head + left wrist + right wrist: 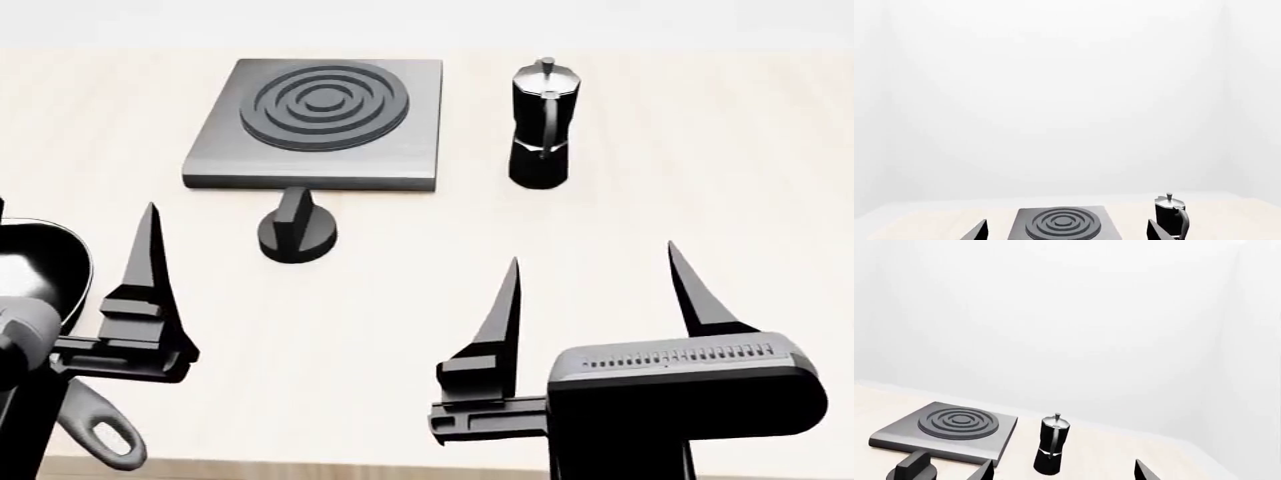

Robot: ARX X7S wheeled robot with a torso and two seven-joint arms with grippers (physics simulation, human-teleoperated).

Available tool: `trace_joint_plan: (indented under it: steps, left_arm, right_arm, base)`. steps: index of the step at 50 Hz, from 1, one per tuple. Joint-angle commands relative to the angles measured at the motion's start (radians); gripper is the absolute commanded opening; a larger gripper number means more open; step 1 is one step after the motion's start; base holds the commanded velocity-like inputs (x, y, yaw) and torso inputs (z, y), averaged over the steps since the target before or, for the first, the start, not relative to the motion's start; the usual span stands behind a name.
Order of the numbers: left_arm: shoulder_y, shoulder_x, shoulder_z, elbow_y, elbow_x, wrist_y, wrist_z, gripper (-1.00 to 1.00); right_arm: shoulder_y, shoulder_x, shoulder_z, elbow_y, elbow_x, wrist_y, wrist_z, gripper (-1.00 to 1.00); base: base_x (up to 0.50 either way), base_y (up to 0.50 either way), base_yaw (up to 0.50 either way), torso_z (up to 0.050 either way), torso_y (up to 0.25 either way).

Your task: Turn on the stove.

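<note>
Since the small black round finned knob (296, 231) sat just in front of the flat square grey metal stove (320, 122), both arms waited short of it: right gripper (597, 285) spread empty, left gripper (80, 262) unclear.

moka pot (543, 125), frying pan (40, 268), table (707, 180)

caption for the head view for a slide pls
Both open grippers, left and right, hover short of the stove, its knob and the moka pot; frying pan at left.
</note>
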Motion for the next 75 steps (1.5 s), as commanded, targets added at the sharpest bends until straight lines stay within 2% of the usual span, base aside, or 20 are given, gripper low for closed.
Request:
trace_joint_plan:
  steps: [1, 75]
  left_arm:
    - [-0.001, -0.006, 0.000, -0.016, -0.003, 0.005, -0.012, 1.00]
    - [-0.007, -0.041, 0.032, -0.033, -0.026, 0.016, -0.060, 1.00]
  right_arm:
    - [0.002, 0.002, -0.006, -0.001, 0.002, 0.006, 0.009, 1.00]
    - [0.011, 0.031, -0.035, 0.005, 0.018, 0.019, 0.040, 1.00]
  base:
    - [0.00, 0.02, 0.00, 0.000, 0.000]
    - [0.00, 0.03, 0.00, 0.000, 0.000]
